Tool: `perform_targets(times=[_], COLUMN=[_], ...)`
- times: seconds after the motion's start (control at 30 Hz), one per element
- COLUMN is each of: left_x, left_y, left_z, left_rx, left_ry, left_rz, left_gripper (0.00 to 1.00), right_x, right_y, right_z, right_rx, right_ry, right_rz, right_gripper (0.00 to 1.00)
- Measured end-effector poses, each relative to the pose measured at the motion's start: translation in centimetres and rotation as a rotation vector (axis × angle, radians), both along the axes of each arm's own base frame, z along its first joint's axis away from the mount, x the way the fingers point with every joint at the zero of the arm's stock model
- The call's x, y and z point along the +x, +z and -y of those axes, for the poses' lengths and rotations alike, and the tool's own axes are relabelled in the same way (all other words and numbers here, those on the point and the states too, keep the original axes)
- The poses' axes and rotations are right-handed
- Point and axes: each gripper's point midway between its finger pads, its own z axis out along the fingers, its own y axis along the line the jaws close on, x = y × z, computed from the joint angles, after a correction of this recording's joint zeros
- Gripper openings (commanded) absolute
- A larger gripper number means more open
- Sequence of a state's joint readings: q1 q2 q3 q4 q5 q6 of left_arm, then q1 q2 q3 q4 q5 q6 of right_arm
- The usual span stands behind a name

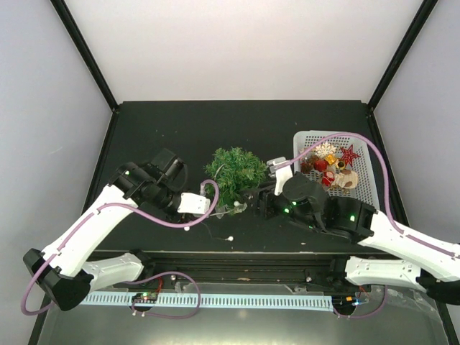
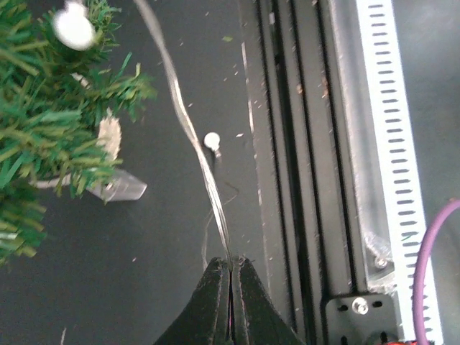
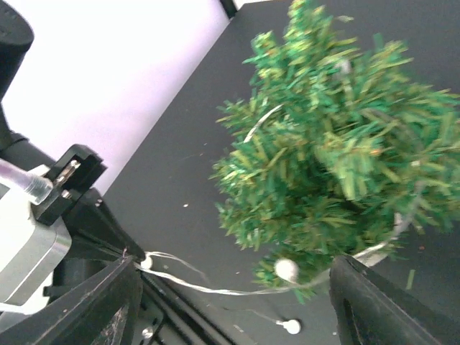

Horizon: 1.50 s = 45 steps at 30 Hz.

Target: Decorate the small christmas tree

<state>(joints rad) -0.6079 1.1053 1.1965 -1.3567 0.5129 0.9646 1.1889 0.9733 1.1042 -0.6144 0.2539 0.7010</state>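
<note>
- Top view: the small christmas tree (image 1: 233, 171) stands mid-table. The left gripper (image 1: 208, 207) sits near its 8 o'clock and the right gripper (image 1: 260, 200) near its 4 o'clock. A white basket (image 1: 363, 183) lies off at 3 o'clock.
- Left wrist: the fingers (image 2: 212, 298) are pressed together on a thin wire (image 2: 188, 122) running toward 11 o'clock. The tree lies at 10 o'clock from the tips, apart from them.
- Right wrist: the fingers (image 3: 381, 302) stand wide apart, gripping nothing. The tree fills the 1 o'clock side, its lowest branches just above the gap.
</note>
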Motion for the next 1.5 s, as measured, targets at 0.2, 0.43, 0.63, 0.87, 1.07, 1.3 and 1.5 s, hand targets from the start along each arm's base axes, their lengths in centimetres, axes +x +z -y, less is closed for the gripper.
perform_targets(times=[0.2, 0.43, 0.63, 0.87, 1.07, 1.3, 1.5], left_x=[1.6, 3.5, 5.1, 7.5, 10.9, 15.9, 18.9], left_y=[0.1, 1.2, 2.5, 2.7, 3.2, 4.0, 4.4], left_z=[-1.1, -2.3, -3.6, -5.5, -6.1, -5.3, -4.3], left_rx=[0.076, 0.139, 0.192, 0.286, 0.350, 0.385, 0.370], left_ry=[0.038, 0.083, 0.124, 0.174, 0.213, 0.267, 0.309], left_rz=[0.088, 0.201, 0.318, 0.425, 0.544, 0.688, 0.757], left_gripper=[0.02, 0.02, 0.02, 0.02, 0.02, 0.02, 0.01], right_x=[1.4, 2.0, 2.3, 2.4, 2.4, 2.4, 3.3], right_y=[0.2, -0.3, -0.6, -1.7, -1.5, -1.0, -2.0], right_z=[2.4, 2.9, 3.2, 3.4, 3.6, 4.0, 3.6], right_rx=[-0.031, -0.065, -0.075, -0.099, -0.092, -0.083, -0.147], right_ry=[-0.088, -0.115, -0.124, -0.124, -0.128, -0.129, -0.135], right_rz=[0.035, 0.043, 0.046, 0.039, 0.042, 0.056, 0.060], right_gripper=[0.71, 0.71, 0.71, 0.71, 0.71, 0.68, 0.69])
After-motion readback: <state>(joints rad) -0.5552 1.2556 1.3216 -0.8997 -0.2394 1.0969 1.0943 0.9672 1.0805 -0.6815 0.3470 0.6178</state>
